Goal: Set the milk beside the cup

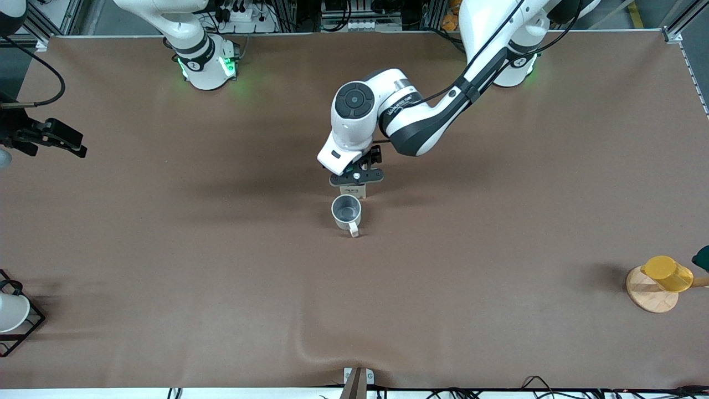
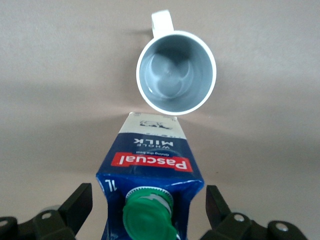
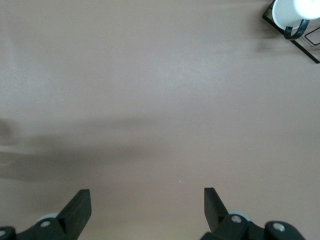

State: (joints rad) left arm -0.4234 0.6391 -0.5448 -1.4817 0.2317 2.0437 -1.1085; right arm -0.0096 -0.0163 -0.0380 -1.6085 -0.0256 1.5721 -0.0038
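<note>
Milk is standing upright on the brown table, just beside the cup and a little farther from the front camera than the cup. The left gripper is hovering right over the milk with its jaws spread wide on both sides of the carton, not touching it. The right gripper is waiting at the right arm's end of the table, and its jaws are sitting wide apart too.
</note>
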